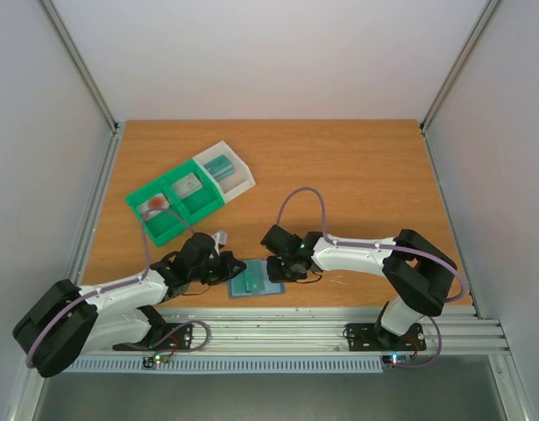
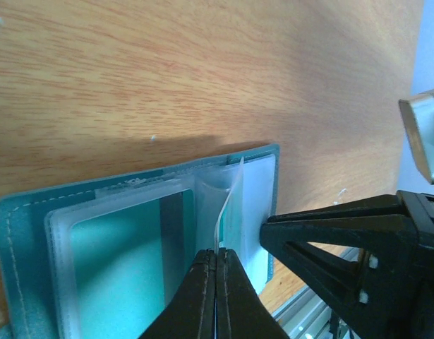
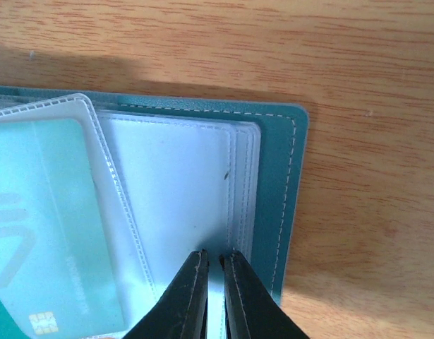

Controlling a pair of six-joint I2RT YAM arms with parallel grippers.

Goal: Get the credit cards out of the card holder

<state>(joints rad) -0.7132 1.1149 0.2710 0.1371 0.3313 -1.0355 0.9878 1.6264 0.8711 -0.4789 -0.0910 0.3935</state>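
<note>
Blue-grey folding card holder (image 1: 254, 281) is lying open at the counter's (image 1: 357, 175) near edge. Left fingers (image 2: 211, 267) are clenching its clear plastic sleeve (image 2: 229, 191). Right fingers (image 3: 201, 277), almost closed, seem to be pinning it, so I'd be peeling slowly.

Ok so the card holder (image 1: 251, 285) is lying open on the bench (image 1: 357, 167), right up at the near edge, pretty much midway between the two arms. The left tool (image 2: 217, 256) comes in from its left side and the right tool (image 3: 215, 256) from its right, only the right one with tips down on the inside pockets. A plastic sleeve (image 2: 229, 205) stands up off the holder right at the left tool's tips, and a credit card (image 2: 118, 254) sits inside the pocket just beside it. The tray (image 1: 138, 203) is further back and off to the left, with a box (image 1: 243, 180) at its far right end, well apart from the holder.
</note>
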